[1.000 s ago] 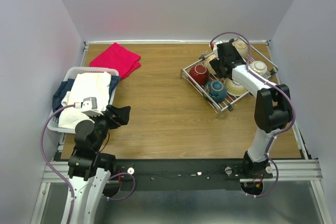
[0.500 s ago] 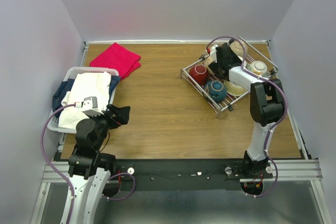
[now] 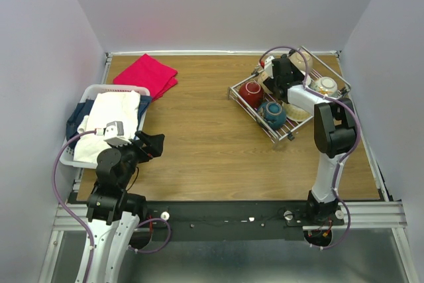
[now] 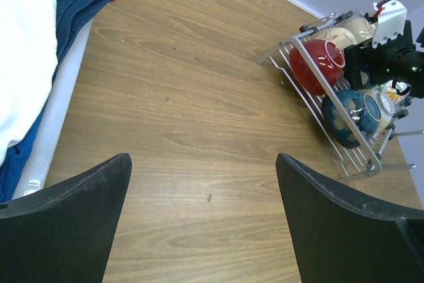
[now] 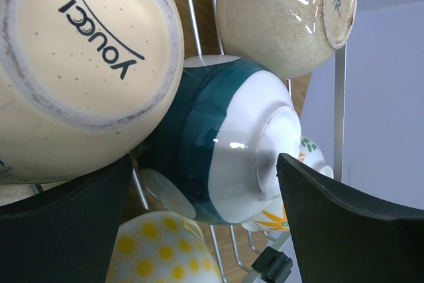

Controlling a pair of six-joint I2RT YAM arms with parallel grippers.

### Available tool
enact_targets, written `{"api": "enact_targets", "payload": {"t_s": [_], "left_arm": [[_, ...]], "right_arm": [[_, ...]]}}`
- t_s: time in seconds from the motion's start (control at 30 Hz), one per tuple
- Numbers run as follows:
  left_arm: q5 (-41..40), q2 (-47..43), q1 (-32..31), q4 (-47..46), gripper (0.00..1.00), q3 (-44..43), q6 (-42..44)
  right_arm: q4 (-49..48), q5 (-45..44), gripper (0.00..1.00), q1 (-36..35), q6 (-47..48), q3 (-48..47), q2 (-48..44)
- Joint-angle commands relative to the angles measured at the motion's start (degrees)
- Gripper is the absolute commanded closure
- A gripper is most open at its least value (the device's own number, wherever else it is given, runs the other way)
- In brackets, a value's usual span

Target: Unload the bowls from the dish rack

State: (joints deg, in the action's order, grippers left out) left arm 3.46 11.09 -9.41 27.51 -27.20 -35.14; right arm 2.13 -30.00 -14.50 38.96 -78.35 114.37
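Here | cream bowl [image 5: 86,44] base: upside-down printed logo | tan bowl [image 5: 278,18] foot: small stamp

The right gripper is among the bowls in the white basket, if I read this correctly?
No: the right gripper is among the bowls in the wire dish rack, not the white basket; the top view shows it.

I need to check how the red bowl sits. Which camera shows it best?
The left wrist view: the red bowl shows largest and clearest, seen through the bars of the dish rack. Top external shows it small, from above; the right wrist view misses it.
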Motion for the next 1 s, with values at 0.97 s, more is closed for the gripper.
{"api": "enact_targets", "payload": {"t_s": [0.97], "left_arm": [[-0.6, 0.7, -0.2, 0.5, 0.01, -0.7, -0.4]], "right_arm": [[-8.0, -4.8, 0.11, 0.3, 3.4, 1.4, 3.6]]}}
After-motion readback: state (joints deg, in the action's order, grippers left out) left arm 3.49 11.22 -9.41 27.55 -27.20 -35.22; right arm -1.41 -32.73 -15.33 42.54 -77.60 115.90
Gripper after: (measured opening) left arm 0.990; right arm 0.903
